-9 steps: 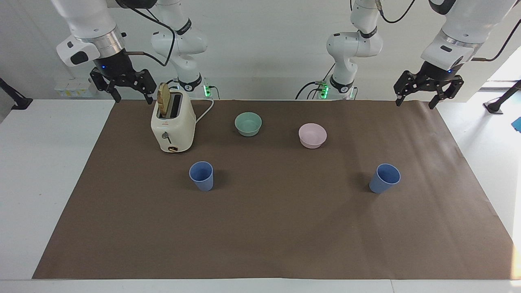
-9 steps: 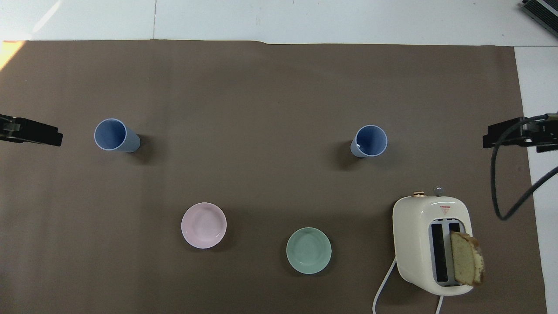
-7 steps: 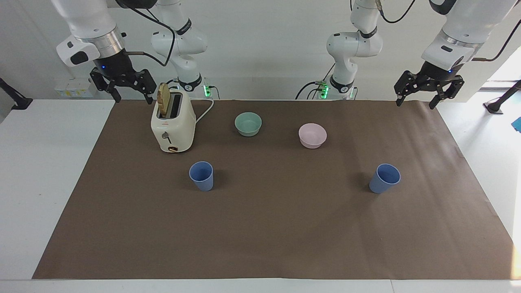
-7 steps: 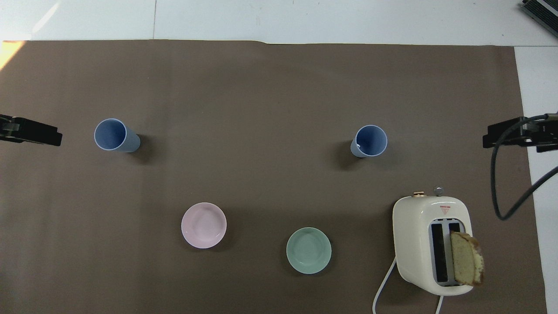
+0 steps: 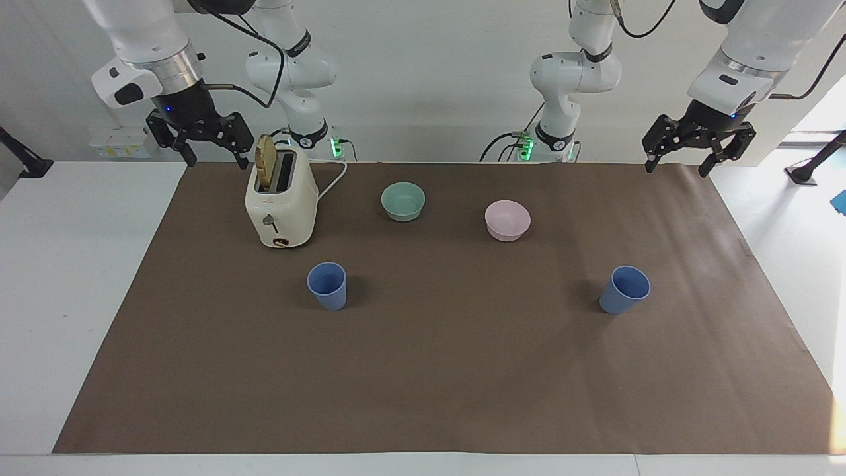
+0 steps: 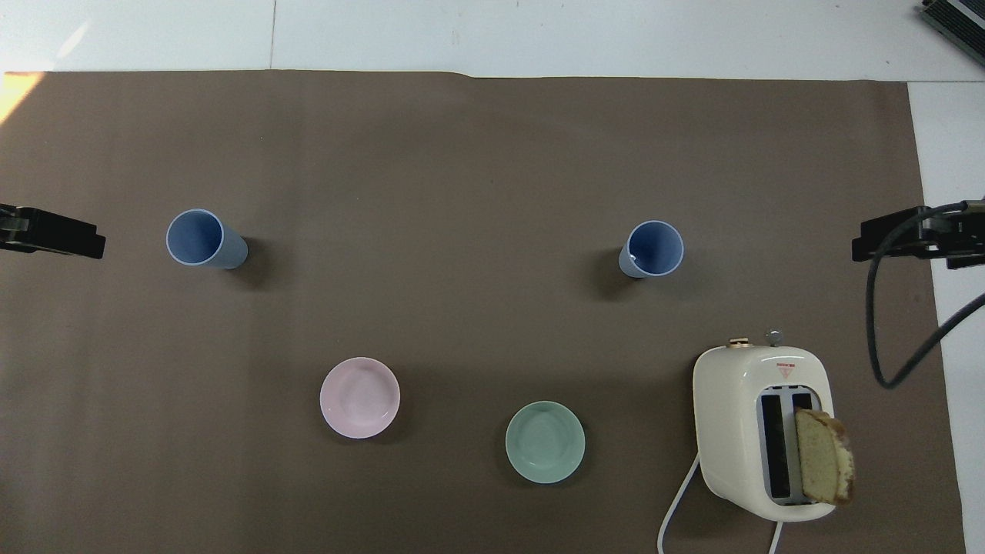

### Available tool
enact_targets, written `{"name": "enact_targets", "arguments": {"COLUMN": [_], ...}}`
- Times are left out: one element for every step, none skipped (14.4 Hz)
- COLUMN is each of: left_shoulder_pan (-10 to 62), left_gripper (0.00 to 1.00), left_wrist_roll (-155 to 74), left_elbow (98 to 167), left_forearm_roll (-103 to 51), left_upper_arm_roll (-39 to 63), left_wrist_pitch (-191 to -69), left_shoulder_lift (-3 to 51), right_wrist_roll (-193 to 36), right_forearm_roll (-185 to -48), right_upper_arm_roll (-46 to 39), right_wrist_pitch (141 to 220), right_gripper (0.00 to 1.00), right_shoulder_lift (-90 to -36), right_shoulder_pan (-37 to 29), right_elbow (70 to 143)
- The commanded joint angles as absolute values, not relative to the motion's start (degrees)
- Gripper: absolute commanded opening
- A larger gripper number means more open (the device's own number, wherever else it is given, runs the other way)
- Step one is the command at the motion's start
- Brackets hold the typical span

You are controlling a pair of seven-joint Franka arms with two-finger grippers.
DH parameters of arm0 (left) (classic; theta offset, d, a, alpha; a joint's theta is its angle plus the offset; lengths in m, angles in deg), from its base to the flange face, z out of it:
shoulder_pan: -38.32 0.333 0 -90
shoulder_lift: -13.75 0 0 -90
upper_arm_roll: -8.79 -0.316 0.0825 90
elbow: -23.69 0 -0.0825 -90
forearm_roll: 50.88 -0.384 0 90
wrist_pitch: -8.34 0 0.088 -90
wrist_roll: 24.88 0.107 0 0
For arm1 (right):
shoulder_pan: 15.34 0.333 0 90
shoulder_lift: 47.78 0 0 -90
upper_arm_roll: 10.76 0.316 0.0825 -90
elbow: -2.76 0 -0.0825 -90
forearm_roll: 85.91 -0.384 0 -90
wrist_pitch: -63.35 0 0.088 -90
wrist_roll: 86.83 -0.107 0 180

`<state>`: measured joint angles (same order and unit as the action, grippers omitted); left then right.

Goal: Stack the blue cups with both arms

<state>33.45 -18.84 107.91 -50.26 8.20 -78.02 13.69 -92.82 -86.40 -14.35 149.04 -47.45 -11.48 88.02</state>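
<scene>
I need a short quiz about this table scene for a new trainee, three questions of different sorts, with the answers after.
1. True or false: one blue cup is already inside the other blue cup.
2. Which bowl stands nearer to the toaster? A) green bowl B) pink bowl
3. Fill in: the bread slice stands in the ____.

Key
1. False: they stand apart on the brown mat; the left pincer and right pincer are open and empty.
2. A
3. toaster

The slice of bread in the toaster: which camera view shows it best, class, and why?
The overhead view: the slice of bread shows its broad face, standing up out of the toaster slot. The facing view shows it narrower, edge-on.
</scene>
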Motion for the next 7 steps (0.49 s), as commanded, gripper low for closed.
{"name": "enact_targets", "arguments": {"left_shoulder_pan": [33.57,33.57,33.57,33.57,33.57,33.57,33.66], "left_gripper": [1.0,1.0,1.0,1.0,1.0,1.0,1.0], "left_wrist_roll": [-18.56,-18.56,-18.56,-18.56,-18.56,-18.56,-18.56], "left_elbow": [107.54,107.54,107.54,107.54,107.54,107.54,107.54], "left_forearm_roll": [-50.79,-50.79,-50.79,-50.79,-50.79,-50.79,-50.79], "left_upper_arm_roll": [8.17,8.17,8.17,8.17,8.17,8.17,8.17], "left_wrist_pitch": [-76.74,-76.74,-76.74,-76.74,-76.74,-76.83,-77.0], "left_shoulder_lift": [13.48,13.48,13.48,13.48,13.48,13.48,13.48], "right_wrist_roll": [-93.42,-93.42,-93.42,-93.42,-93.42,-93.42,-93.42], "right_forearm_roll": [-87.14,-87.14,-87.14,-87.14,-87.14,-87.14,-87.14], "right_upper_arm_roll": [-14.01,-14.01,-14.01,-14.01,-14.01,-14.01,-14.01], "right_wrist_pitch": [149.31,149.22,149.3,149.22,149.22,149.22,149.3], "right_gripper": [1.0,1.0,1.0,1.0,1.0,1.0,1.0], "right_shoulder_lift": [-47.08,-47.08,-47.08,-47.08,-47.08,-47.08,-47.08], "right_shoulder_pan": [-12.18,-12.09,-12.18,-12.18,-12.18,-12.18,-12.18], "right_elbow": [88.28,88.28,88.28,88.28,88.28,88.28,88.28]}}
